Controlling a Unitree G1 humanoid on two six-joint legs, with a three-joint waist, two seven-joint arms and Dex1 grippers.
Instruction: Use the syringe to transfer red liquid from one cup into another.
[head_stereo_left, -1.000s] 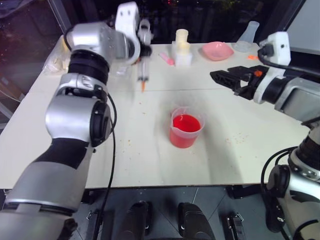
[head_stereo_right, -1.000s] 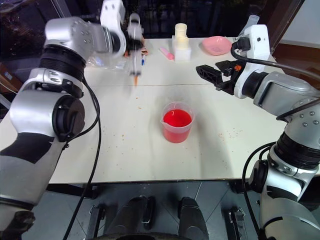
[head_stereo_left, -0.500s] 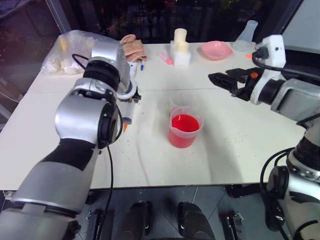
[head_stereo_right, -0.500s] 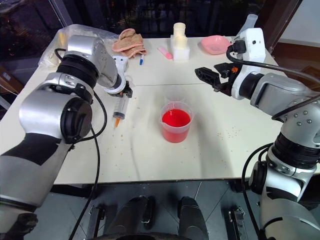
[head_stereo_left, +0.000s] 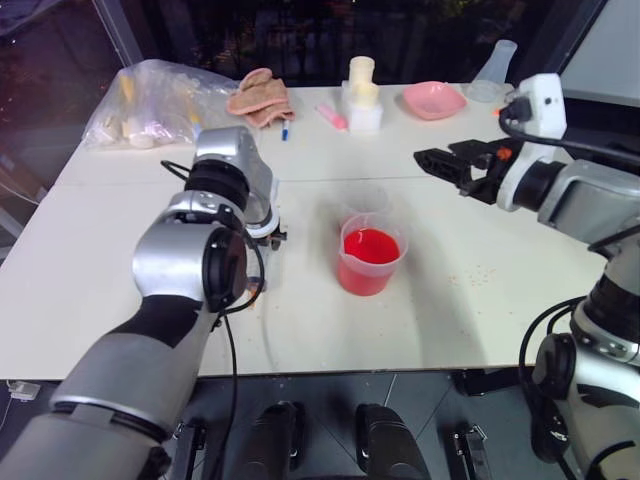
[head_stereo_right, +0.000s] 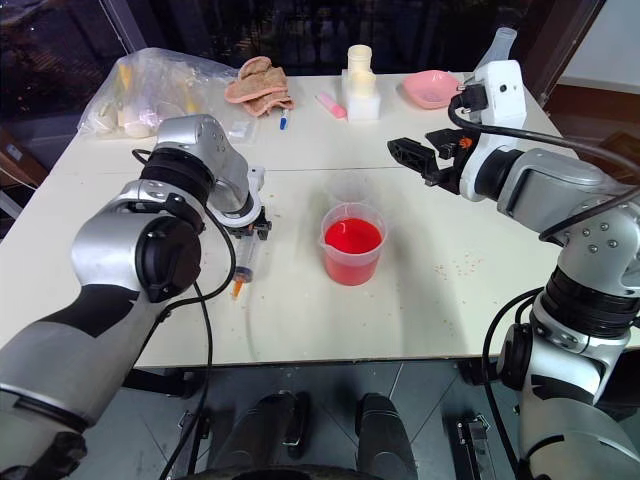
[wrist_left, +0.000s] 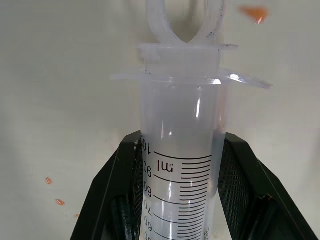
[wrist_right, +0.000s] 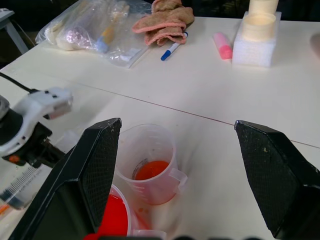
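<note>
You have a white table (head_stereo_right: 470, 310) with a seam running across it. At its middle stands the beaker (head_stereo_right: 352, 245) of red liquid (head_stereo_right: 352, 237), and touching its far side a clear cup (wrist_right: 150, 162) with a little red in the bottom. Along the far edge, from left to right, lie a plastic bag (head_stereo_right: 150, 90), a tan cloth (head_stereo_right: 258, 82), a blue pen (head_stereo_right: 284, 120), a pink marker (head_stereo_right: 331, 105), a white foam block (head_stereo_right: 362, 100), a pink bowl (head_stereo_right: 433, 89) and a clear flask (head_stereo_right: 497, 45). Small orange specks dot the near right surface.
</note>
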